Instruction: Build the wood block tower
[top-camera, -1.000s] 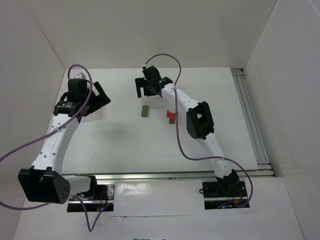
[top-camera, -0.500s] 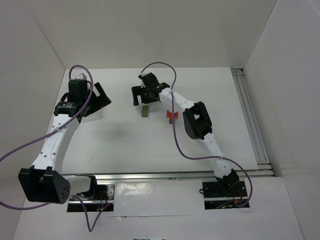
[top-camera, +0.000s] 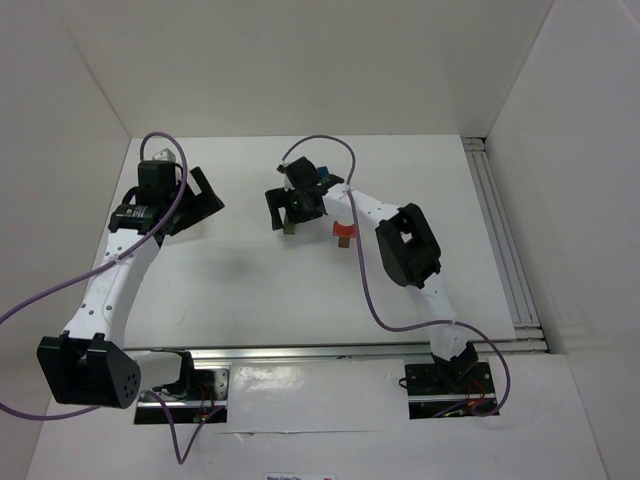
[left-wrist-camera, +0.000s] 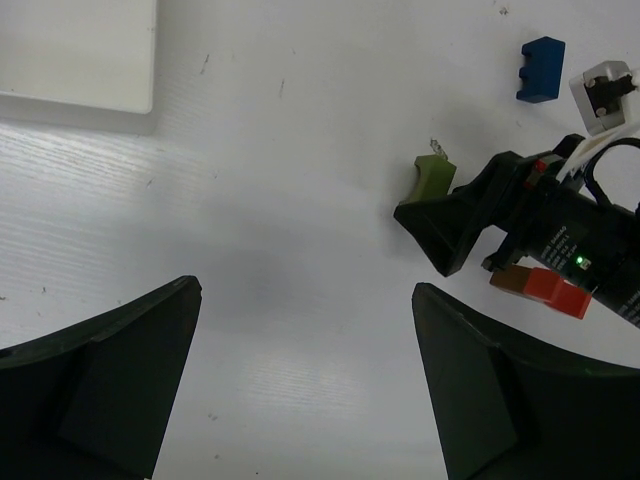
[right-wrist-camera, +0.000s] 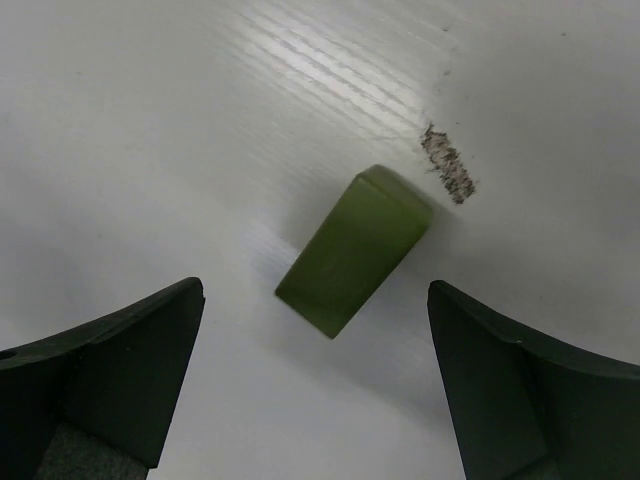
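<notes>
An olive green block (right-wrist-camera: 355, 250) lies flat on the white table, just ahead of my right gripper (right-wrist-camera: 315, 292) and between its wide-open fingers, touching neither. From above, the right gripper (top-camera: 286, 210) hangs right over that olive block (top-camera: 288, 227). A red block (top-camera: 345, 232) with a brown-orange piece (left-wrist-camera: 512, 282) against it lies to the right, beside the right arm. A blue block (left-wrist-camera: 541, 69) sits farther back. My left gripper (top-camera: 205, 195) stands open and empty at the left, its fingers (left-wrist-camera: 130, 360) well apart from every block.
A white tray (left-wrist-camera: 75, 50) lies at the far left of the left wrist view. An aluminium rail (top-camera: 500, 230) runs along the table's right side. White walls close in the back and both sides. A dark scuff mark (right-wrist-camera: 447, 165) is on the table near the olive block.
The right gripper has moved nearer, coming down over the olive green block. The left arm has not moved.
</notes>
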